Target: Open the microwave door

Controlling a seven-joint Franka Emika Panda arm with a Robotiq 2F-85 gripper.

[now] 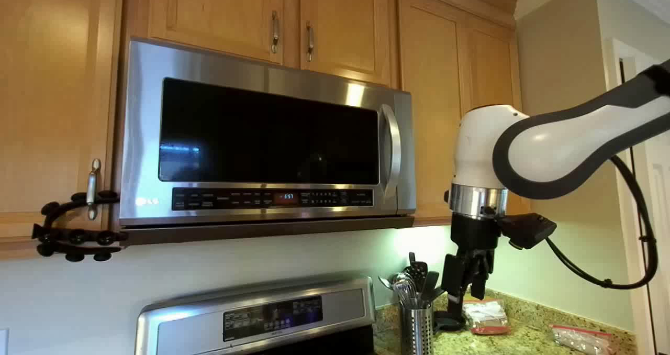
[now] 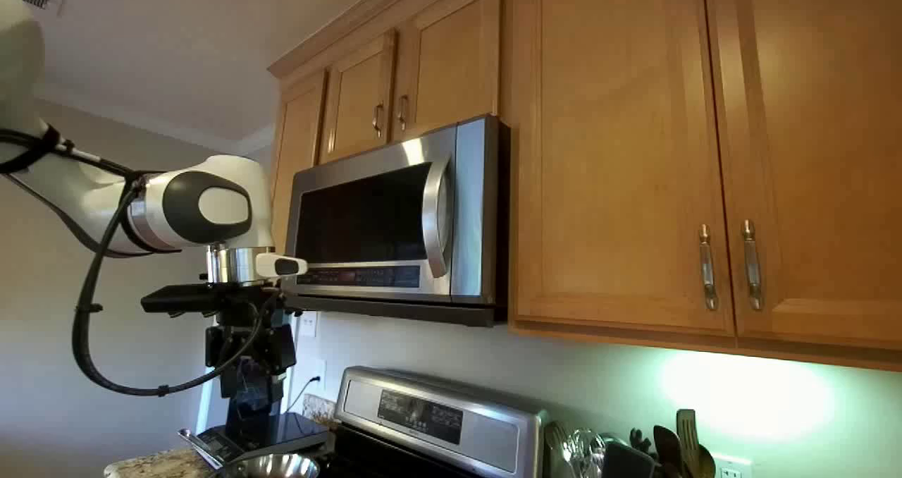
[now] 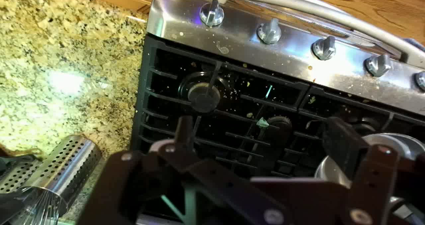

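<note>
Microwave door point(image 1: 269, 135): brand mark "LG" point(image 1: 147, 201), lower left corner. Display point(image 1: 287, 198) on black control strip point(image 1: 246, 198): lit digits, seemingly 6:57. Other lettering there and on stove panel point(image 1: 272, 317): too small to read.

Silver surrounds glossy black on the microwave door point(image 1: 269, 130), honey-brown covers the cabinets point(image 2: 620, 146), white edged with charcoal marks the arm point(image 1: 555, 145), plain black the gripper point(image 3: 260, 132) and stove grates point(image 3: 268, 103) — while the counter point(image 3: 93, 42) runs yellow-tan, speckled brown and black, and the silver canisters point(image 3: 66, 162) are dotted with dark, round holes.
</note>
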